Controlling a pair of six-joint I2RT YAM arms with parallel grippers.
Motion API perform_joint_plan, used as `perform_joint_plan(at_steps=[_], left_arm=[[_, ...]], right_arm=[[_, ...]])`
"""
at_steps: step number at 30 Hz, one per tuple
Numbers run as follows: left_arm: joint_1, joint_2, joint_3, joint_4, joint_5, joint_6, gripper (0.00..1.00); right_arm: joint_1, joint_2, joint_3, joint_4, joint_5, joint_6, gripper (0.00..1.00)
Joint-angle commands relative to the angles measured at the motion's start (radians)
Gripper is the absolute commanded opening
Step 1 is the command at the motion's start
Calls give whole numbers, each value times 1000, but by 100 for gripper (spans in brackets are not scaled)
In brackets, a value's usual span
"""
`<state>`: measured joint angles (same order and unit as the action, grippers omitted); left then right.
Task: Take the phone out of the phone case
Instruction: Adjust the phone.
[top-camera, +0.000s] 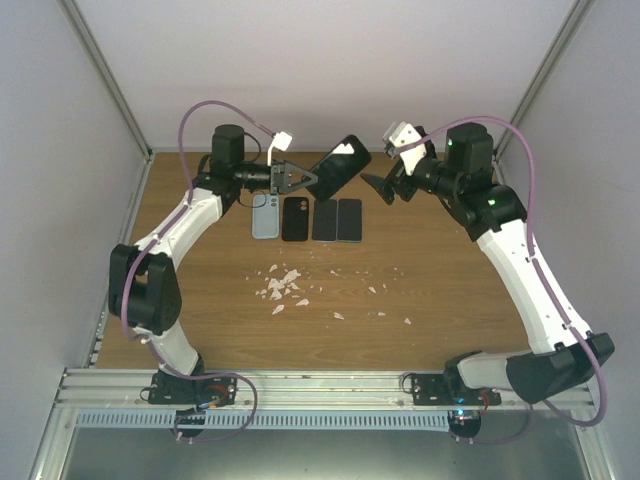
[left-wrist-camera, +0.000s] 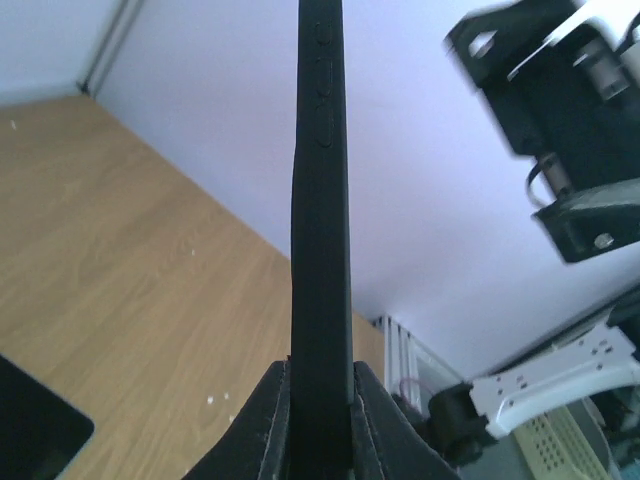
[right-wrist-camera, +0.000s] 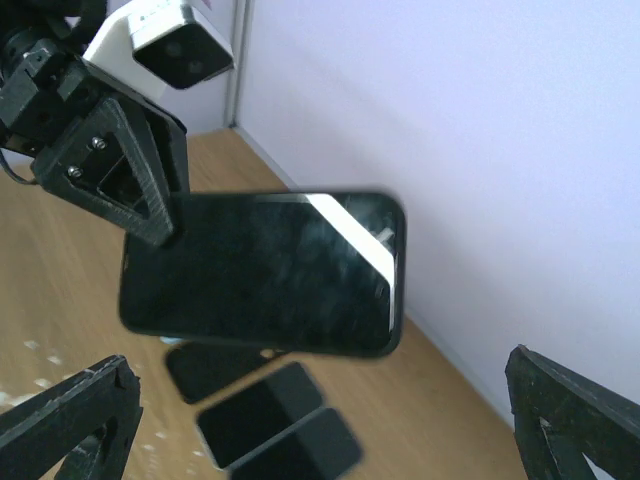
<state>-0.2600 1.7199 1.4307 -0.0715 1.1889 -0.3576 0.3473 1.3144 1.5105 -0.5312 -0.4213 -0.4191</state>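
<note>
A phone in a black phone case (top-camera: 342, 164) hangs in the air over the back of the table, screen tilted up. My left gripper (top-camera: 312, 178) is shut on its lower end. Seen from the left wrist, the cased phone (left-wrist-camera: 321, 200) stands edge-on with its side buttons showing, and the left gripper (left-wrist-camera: 322, 378) clamps it from both sides. My right gripper (top-camera: 386, 170) is wide open just to the right of the phone, not touching it. From the right wrist the phone's dark screen (right-wrist-camera: 265, 275) faces the camera, ahead of the open right gripper (right-wrist-camera: 318, 400).
Four flat items lie in a row on the wooden table (top-camera: 440, 290) below the held phone: a pale blue case (top-camera: 265, 217), a black case (top-camera: 295, 218) and two dark phones (top-camera: 337, 220). White scraps (top-camera: 284, 286) are scattered mid-table. Walls enclose the back and both sides.
</note>
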Motion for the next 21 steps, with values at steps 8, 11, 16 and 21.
perform_joint_plan(at_steps=[8,11,16,21], left_arm=[[15,-148,-54,707,-124,-543,0],[16,-151,-67,806,-143,-627,0],[3,-155,-88,906,-170,-706,0],[-14,-147,-100,982,-193,-768,0]], right_arm=[[-189,97,36,267,-530,770,100],[-195,110,-9,418,-608,940,97],[-193,124,-77,705,-636,1237,93],[-156,177,-75,858,-587,1405,91]])
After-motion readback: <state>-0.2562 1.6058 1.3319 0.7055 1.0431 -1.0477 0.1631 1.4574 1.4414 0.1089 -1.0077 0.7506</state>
